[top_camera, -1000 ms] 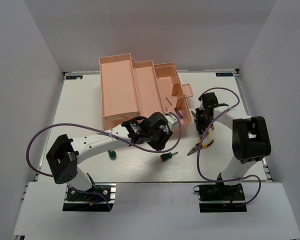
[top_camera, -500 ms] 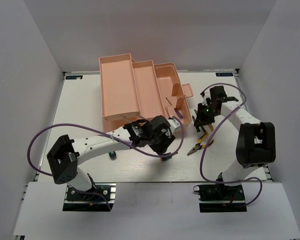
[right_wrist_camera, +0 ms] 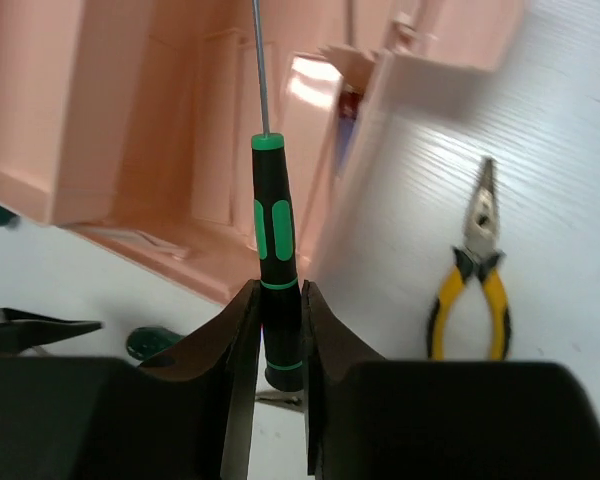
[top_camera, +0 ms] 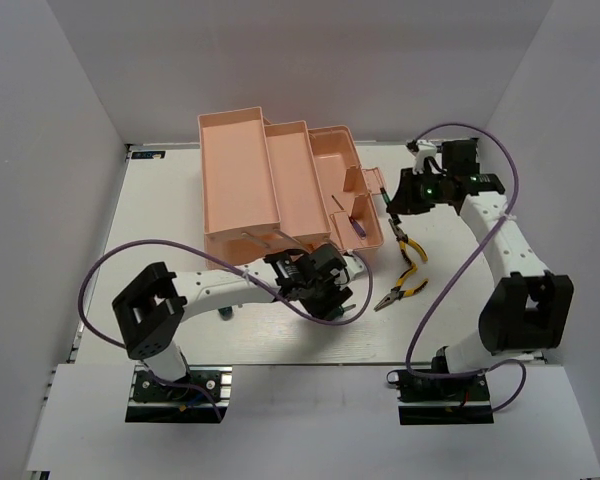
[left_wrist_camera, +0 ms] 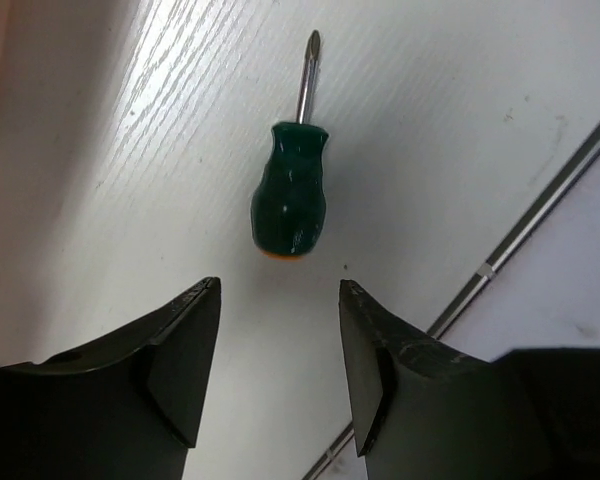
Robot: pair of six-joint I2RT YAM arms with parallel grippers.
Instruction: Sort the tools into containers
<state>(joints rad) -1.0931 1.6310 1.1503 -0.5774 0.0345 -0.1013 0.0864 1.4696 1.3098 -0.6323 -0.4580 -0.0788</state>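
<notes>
The salmon-pink toolbox [top_camera: 270,185] stands open at the table's middle back. My left gripper [top_camera: 330,298] hangs open just in front of it. In the left wrist view a stubby green screwdriver [left_wrist_camera: 292,195] with an orange collar lies on the table just beyond the open gripper [left_wrist_camera: 280,285]. My right gripper [top_camera: 400,197] is by the toolbox's right end. It [right_wrist_camera: 277,290] is shut on the thin dark green screwdriver [right_wrist_camera: 276,225], whose shaft points at the trays [right_wrist_camera: 130,120]. Two yellow-and-black pliers [top_camera: 412,250] [top_camera: 400,293] lie on the table to the right.
A second stubby green screwdriver [top_camera: 223,312] lies beside the left arm near the front. The toolbox's small side trays [top_camera: 358,205] stick out toward the right gripper. Purple cables loop over both arms. Grey walls close in the table on three sides.
My right gripper has lifted the thin screwdriver and swung back and up beside the toolbox. My left gripper has moved forward and down over the stubby screwdriver.
</notes>
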